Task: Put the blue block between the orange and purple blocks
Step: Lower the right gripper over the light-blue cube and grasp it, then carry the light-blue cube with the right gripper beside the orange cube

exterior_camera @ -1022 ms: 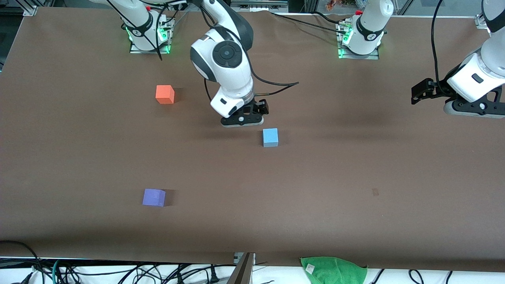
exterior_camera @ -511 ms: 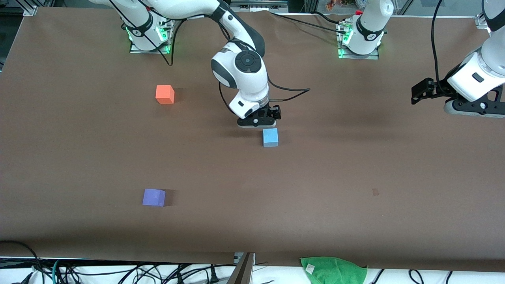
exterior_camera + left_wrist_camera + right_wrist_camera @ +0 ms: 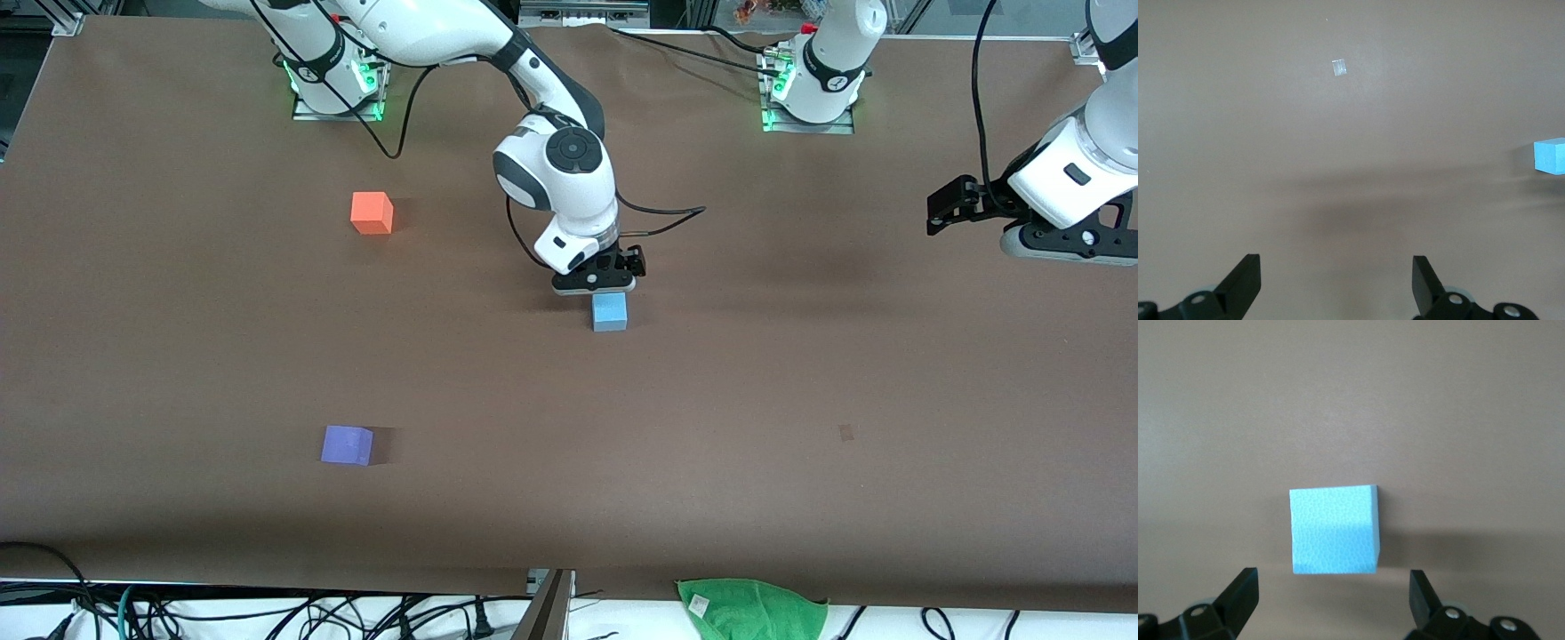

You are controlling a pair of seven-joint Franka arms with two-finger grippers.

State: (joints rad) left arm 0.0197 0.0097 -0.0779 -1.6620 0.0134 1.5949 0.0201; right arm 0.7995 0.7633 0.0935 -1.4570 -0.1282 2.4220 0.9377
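We note the right gripper (image 3: 1331, 597) above the blue block (image 3: 609, 311), fingers spread wide, grasping nothing. The block sits mid-counter (image 3: 800, 400); the orange block (image 3: 372, 212) and purple block (image 3: 347, 444) lie toward the right arm's end. The left gripper (image 3: 1336, 287) waits, fingers released.

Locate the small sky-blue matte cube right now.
The small sky-blue matte cube sits mid-table in the front view, just under the open right gripper, toward the left arm's end from the orange cube.
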